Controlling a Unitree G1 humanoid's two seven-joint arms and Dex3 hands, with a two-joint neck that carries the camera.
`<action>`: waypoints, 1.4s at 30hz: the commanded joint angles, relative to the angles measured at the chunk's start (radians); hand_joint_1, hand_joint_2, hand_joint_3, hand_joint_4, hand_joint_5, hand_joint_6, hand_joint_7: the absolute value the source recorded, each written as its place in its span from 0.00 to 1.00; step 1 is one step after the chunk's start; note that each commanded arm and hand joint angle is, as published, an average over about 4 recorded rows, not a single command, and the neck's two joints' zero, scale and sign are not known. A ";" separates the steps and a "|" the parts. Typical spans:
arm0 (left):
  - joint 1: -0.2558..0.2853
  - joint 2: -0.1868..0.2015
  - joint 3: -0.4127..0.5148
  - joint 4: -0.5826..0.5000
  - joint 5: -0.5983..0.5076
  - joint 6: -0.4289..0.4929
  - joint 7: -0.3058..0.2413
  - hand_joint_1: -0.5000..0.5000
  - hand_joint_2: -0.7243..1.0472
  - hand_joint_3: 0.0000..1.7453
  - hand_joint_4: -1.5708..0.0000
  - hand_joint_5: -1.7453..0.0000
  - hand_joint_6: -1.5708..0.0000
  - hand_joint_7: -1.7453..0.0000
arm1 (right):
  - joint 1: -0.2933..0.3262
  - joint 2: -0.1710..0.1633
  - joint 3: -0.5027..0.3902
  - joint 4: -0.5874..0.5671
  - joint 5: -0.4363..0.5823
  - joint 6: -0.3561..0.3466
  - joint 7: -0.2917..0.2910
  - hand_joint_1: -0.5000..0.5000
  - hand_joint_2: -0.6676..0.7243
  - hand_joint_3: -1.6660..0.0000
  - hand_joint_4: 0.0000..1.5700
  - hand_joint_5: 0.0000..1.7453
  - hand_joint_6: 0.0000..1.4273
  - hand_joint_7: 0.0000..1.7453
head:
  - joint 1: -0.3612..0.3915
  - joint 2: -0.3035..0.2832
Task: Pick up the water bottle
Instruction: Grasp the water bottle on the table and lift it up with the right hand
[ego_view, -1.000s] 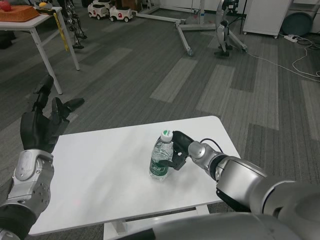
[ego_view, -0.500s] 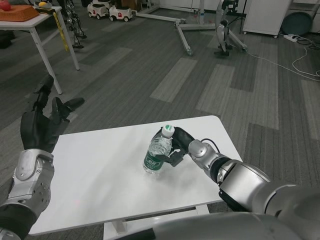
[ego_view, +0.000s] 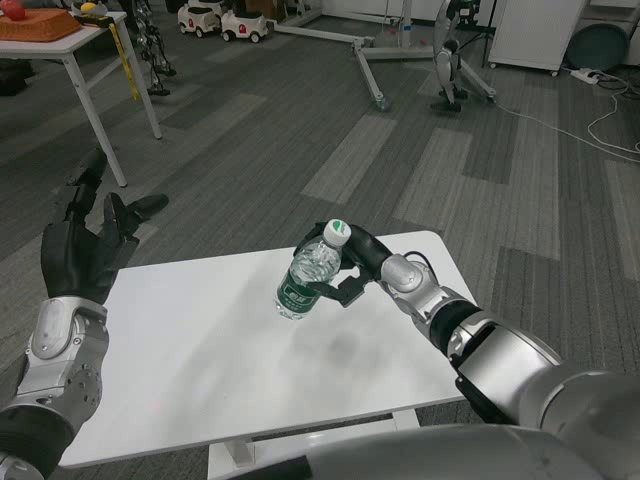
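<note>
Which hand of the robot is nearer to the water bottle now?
The right. The right hand grips the water bottle, which is tilted above the table. The left hand is spread open, far off beyond the table's left edge.

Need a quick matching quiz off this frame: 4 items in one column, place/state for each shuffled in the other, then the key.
Column 1
1. water bottle
2. left robot hand
3. right robot hand
4. white table

Column 2
A. fingers spread, holding nothing, past the table's left edge
B. wrapped around the bottle from the right
C. tilted, lifted clear of the tabletop
D. bears a faint shadow under the bottle

Pairs: 1-C, 2-A, 3-B, 4-D
</note>
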 joint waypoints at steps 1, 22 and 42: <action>0.004 0.004 0.009 -0.001 0.000 -0.002 0.002 0.04 1.00 0.45 0.55 0.59 0.83 0.88 | 0.004 -0.030 -0.041 -0.072 0.008 -0.007 0.010 0.04 0.10 0.24 0.91 0.78 0.83 0.92 | 0.000 0.000; 0.010 0.004 0.006 -0.004 0.001 -0.002 0.002 0.04 1.00 0.45 0.55 0.59 0.83 0.88 | 0.036 -0.060 -0.110 -0.215 0.010 -0.002 0.046 0.04 0.14 0.24 0.90 0.76 0.80 0.92 | -0.001 0.002; 0.010 0.005 0.009 -0.003 0.001 -0.002 0.002 0.04 1.00 0.45 0.55 0.59 0.83 0.88 | 0.038 -0.060 -0.116 -0.252 0.010 -0.001 0.053 0.04 0.14 0.24 0.89 0.76 0.80 0.92 | 0.000 -0.001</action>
